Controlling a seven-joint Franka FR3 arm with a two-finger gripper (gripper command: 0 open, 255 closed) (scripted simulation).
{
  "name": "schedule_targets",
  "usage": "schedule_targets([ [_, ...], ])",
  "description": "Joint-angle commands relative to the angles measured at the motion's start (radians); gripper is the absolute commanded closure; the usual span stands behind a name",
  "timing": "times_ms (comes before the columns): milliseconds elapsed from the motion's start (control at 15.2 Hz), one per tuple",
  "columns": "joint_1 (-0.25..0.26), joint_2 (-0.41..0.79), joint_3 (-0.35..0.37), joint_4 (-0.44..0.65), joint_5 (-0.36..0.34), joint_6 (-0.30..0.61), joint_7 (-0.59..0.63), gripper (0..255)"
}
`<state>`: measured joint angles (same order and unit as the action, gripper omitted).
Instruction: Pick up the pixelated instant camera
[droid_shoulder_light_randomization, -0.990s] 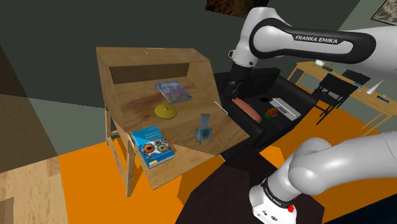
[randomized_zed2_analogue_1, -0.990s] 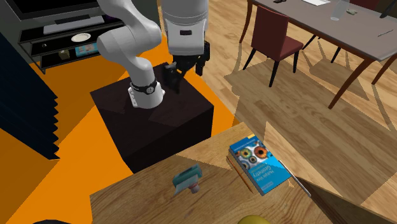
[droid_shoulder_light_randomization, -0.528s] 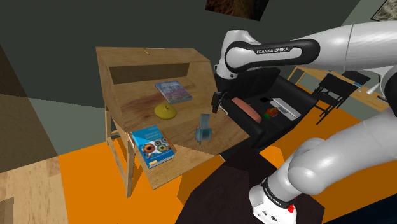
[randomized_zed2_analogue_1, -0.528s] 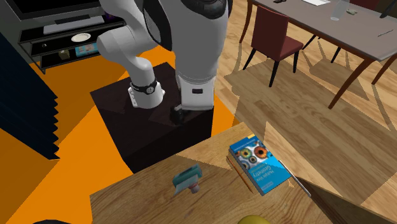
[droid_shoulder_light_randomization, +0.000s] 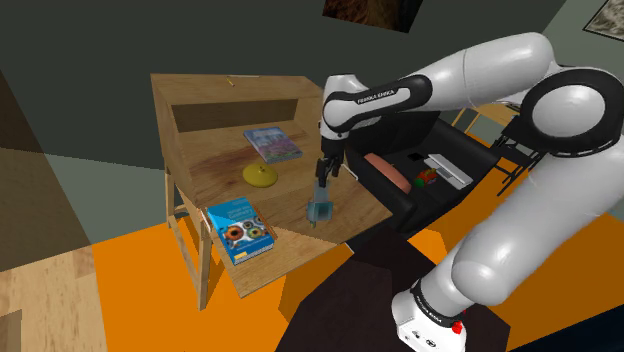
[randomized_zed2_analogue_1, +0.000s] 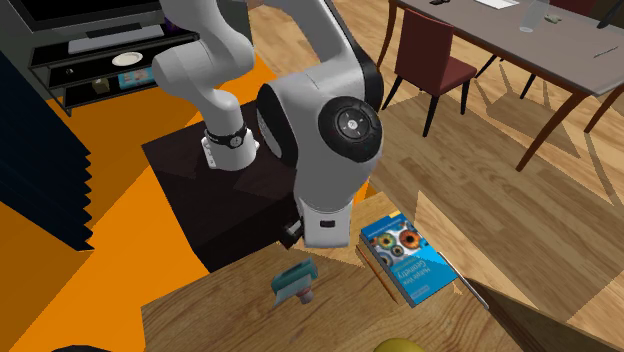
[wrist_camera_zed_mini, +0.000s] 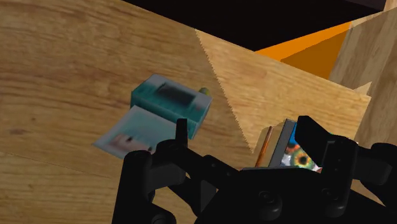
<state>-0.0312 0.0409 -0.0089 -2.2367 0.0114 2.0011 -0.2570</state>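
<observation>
Orange floor (droid_shoulder_light_randomization: 130, 275) and a dark wall (droid_shoulder_light_randomization: 70, 50) frame a slanted wooden desk (droid_shoulder_light_randomization: 200, 165). Across the desk in the shoulder view, a blue book with orange rings (droid_shoulder_light_randomization: 240, 232) lies at its front left corner. A flat yellow disc (droid_shoulder_light_randomization: 260, 176) sits at its middle, and a teal, boxy instant camera (droid_shoulder_light_randomization: 320, 206) near its right edge. The black gripper (droid_shoulder_light_randomization: 324, 176) hangs just above the camera, jaws wide apart with nothing between them. A black sofa (droid_shoulder_light_randomization: 440, 165) stands beyond the desk's right side.

Shoulder cam overlooks desk (droid_shoulder_light_randomization: 215, 165); 2nd ext. faces arm (randomized_zed2_analogue_1: 335, 130) across same desk.
</observation>
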Motion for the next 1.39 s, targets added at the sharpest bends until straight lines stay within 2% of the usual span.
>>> schedule_targets([
  [0,-0.004,0.083,-0.005,0.036,-0.009,0.027,-0.007,0],
  [462,-0.018,0.362,-0.020,0.194,-0.035,0.078,-0.025,0],
  [858,-0.033,0.605,-0.029,0.374,-0.057,0.083,-0.037,0],
  [1122,-0.096,0.666,0.036,0.406,-0.109,0.102,-0.005,0],
  [1320,-0.175,0.704,0.119,0.420,-0.180,0.119,0.042,0],
])
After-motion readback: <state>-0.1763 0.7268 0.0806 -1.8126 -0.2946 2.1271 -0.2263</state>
